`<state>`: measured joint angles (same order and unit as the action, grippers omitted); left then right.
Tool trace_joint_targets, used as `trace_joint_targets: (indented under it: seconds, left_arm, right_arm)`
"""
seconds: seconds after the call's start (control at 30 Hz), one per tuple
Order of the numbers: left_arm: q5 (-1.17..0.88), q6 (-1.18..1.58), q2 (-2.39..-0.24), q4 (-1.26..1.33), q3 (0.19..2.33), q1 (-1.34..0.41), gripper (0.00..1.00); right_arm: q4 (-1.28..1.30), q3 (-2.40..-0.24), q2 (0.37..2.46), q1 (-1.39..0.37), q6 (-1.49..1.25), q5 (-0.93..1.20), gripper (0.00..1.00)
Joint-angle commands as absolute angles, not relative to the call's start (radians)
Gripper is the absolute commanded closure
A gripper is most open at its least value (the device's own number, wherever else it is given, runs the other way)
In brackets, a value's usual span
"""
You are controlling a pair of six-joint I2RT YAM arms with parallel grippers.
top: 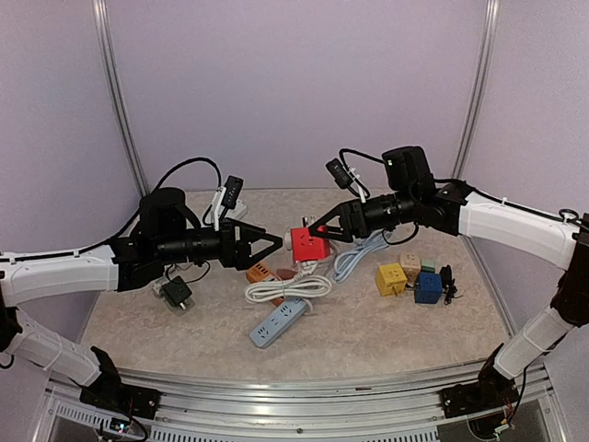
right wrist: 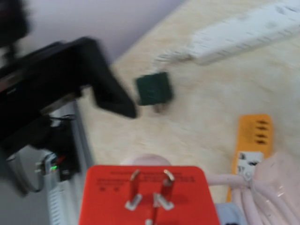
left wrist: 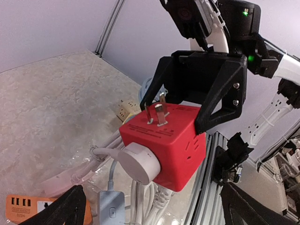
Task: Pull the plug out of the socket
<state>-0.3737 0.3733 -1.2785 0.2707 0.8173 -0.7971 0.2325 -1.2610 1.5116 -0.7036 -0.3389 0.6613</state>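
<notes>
A red cube socket (top: 308, 244) hangs above the table, with its metal prongs (left wrist: 158, 114) pointing up. My right gripper (top: 324, 227) is shut on it, and its black fingers (left wrist: 216, 96) flank the cube's far side. A round white plug (left wrist: 138, 162) sits in the cube's near face (left wrist: 180, 150), and its white cable drops to a coil (top: 287, 288). My left gripper (top: 273, 245) is open, with its fingers (left wrist: 65, 211) wide apart just short of the plug and not touching it. The right wrist view shows the cube (right wrist: 145, 197) close up and my left gripper (right wrist: 105, 89) beyond it.
Under the cube lie an orange power strip (top: 261, 272), a grey-blue power strip (top: 279, 322) and a coiled white cable (top: 354, 256). A dark green adapter (top: 175, 293) sits at the left. Yellow (top: 390, 278) and blue (top: 428, 287) cubes stand at the right.
</notes>
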Motion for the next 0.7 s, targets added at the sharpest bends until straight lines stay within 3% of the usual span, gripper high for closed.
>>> trace_joint_targets:
  seconds: [0.0, 0.67]
  left_arm:
    - [-0.589, 0.511, -1.263, 0.376, 0.807, -0.742, 0.01]
    - [-0.657, 0.409, -1.472, 0.282, 1.016, -0.787, 0.01]
  right_arm:
    - [0.039, -1.295, 1.456, -0.701, -0.337, 0.873, 1.00]
    - [0.034, -1.338, 1.523, -0.734, -0.311, 0.992, 1.00]
